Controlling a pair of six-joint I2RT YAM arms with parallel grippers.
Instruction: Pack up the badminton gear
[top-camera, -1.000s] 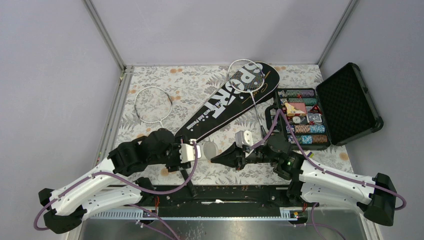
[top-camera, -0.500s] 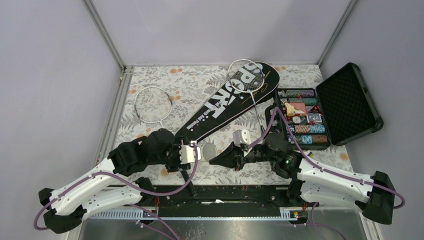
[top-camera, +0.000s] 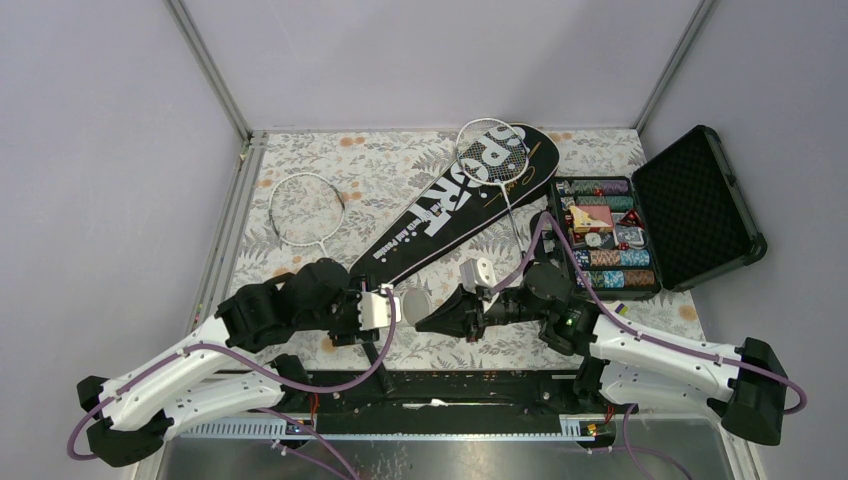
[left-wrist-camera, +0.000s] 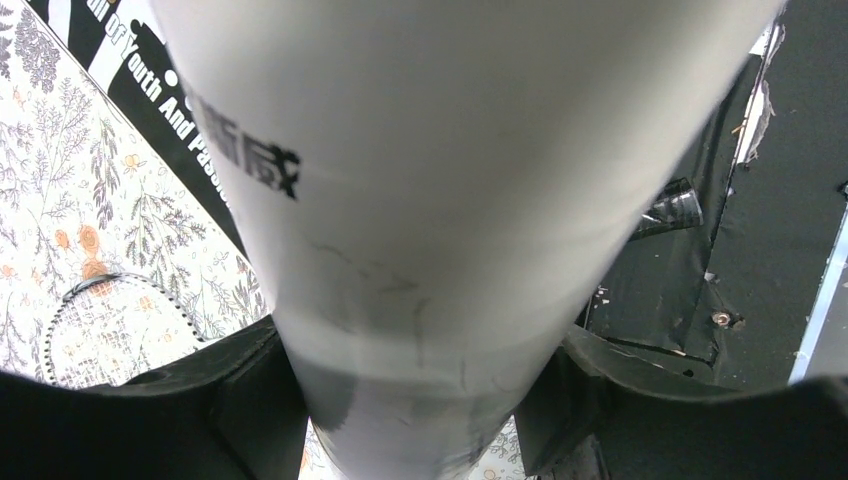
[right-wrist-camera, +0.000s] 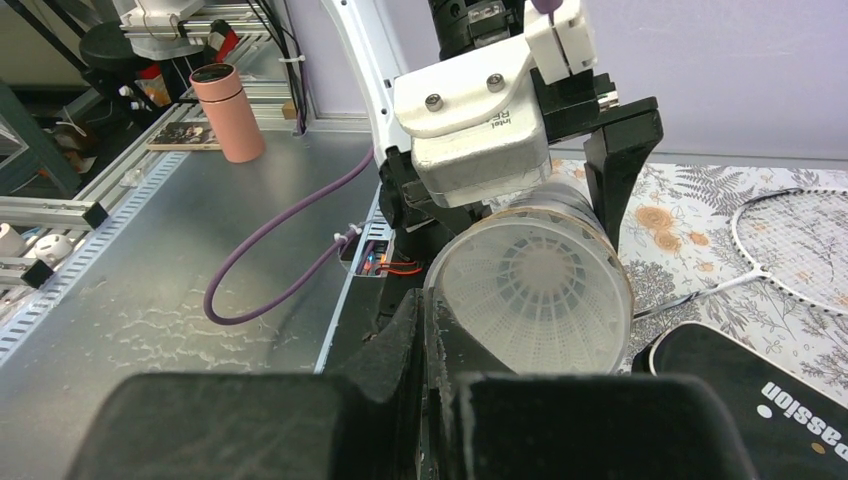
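My left gripper (top-camera: 388, 306) is shut on the white cardboard tube (top-camera: 413, 300) and holds it tilted above the table, its open mouth to the right. The tube fills the left wrist view (left-wrist-camera: 450, 200), between my black fingers (left-wrist-camera: 240, 400). My right gripper (top-camera: 424, 322) is at that mouth, shut (right-wrist-camera: 427, 310) on the skirt rim of the white shuttlecock (right-wrist-camera: 535, 280), which sits in the tube's mouth. The black "SPORT" bag (top-camera: 455, 200) lies diagonally. One racket (top-camera: 490, 152) lies on the bag. The other racket (top-camera: 306, 208) lies at the left.
An open black case with poker chips (top-camera: 690, 215) stands at the right, close behind my right arm. A pink cylinder (right-wrist-camera: 228, 112) stands off the table on the metal bench. Aluminium frame posts (top-camera: 208, 70) rise at the back corners.
My right gripper has moved a little left, up to the tube's mouth. My left gripper and the tube have stayed nearly still.
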